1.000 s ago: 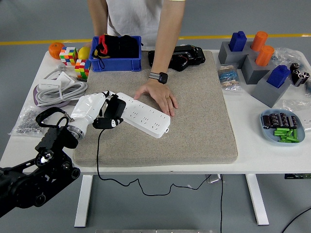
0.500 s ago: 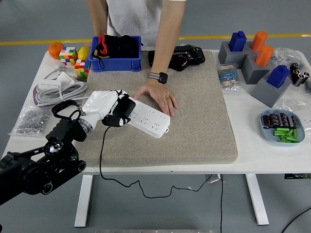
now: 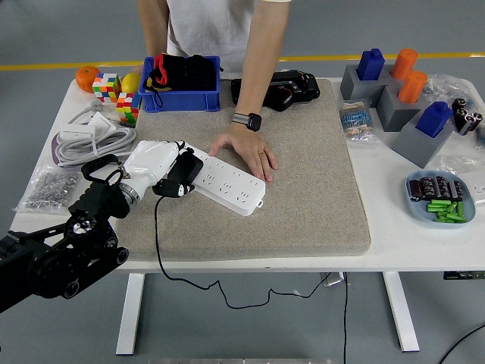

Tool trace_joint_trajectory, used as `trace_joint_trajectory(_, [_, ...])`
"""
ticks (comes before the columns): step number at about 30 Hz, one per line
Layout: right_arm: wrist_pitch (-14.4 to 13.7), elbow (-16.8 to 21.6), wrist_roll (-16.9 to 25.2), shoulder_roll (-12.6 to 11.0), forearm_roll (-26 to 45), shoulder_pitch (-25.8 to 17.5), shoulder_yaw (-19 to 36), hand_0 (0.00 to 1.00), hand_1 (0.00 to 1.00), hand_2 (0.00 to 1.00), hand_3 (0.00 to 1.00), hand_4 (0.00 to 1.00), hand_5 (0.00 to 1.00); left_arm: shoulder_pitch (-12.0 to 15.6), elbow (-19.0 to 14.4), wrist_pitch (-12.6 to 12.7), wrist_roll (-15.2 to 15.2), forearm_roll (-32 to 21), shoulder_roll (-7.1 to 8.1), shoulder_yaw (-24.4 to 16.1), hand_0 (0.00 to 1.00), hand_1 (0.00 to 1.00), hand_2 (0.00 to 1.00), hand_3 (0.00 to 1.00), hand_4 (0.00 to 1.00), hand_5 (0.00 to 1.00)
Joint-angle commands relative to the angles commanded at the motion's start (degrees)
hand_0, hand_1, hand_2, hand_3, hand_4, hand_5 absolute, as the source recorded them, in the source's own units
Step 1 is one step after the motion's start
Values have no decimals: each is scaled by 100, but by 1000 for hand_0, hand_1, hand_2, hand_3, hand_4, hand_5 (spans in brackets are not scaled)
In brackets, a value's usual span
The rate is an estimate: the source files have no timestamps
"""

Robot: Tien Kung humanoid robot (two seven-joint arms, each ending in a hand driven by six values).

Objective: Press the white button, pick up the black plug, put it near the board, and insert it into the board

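- Plug (image 3: 179, 176), black, gripped in left hand (image 3: 161, 171); fingers curled round it; held at left end of white board (image 3: 226, 178), touching or just above it; hard to tell which
- Cord hanging from plug, running down over tabletop (image 3: 394, 235) edge and under it
- Board lying slanted on grey mat (image 3: 303, 197); many sockets in a row along its top
- Person's hand (image 3: 246, 148) flat on mat, pressing against far side of board, likely to keep it from sliding
- Right hand not in sight at all
- Picking up: looks done, since plug sits in hand and off mat
- Bringing it near board: looks done too, with plug right at board's end
- White button: too small to spot; no way to tell if pressed
- Pushing in: looks left to do; prongs hidden by hand, so cannot tell if lined up with a socket
- Next, likely: tip plug so prongs face down, find holes, push straight down
- Off to sides, not part of job: blue bin (image 3: 182, 95), coloured cubes (image 3: 127, 108), grey blocks (image 3: 409, 121), small tray (image 3: 439, 199)
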Motion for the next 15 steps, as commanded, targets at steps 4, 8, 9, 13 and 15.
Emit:
trace_joint_trajectory(4, [-1, 9, 1, -7, 2, 7, -5, 748, 724, 703, 663, 727, 415, 25, 46, -23, 3, 9, -6, -34, 142, 269, 293, 510, 446, 2])
trace_joint_trajectory(8, [-2, 8, 1, -11, 3, 6, -14, 748, 723, 703, 661, 726, 413, 28, 21, -37, 17, 13, 18, 10, 141, 270, 290, 510, 445, 2])
trace_joint_trajectory(9, [-1, 8, 1, -11, 3, 4, -14, 748, 723, 703, 661, 726, 413, 30, 10, -40, 19, 17, 26, 16, 141, 270, 290, 510, 445, 2])
trace_joint_trajectory(13, [-1, 8, 0, -9, 3, -9, -17, 748, 723, 703, 661, 726, 413, 38, -40, -52, 34, 34, 55, 27, 141, 270, 290, 510, 445, 2])
trace_joint_trajectory(15, [1, 5, -2, -11, 1, -10, -24, 748, 723, 703, 661, 725, 414, 26, -26, -71, 44, 37, 47, 46, 142, 268, 285, 504, 438, 2])
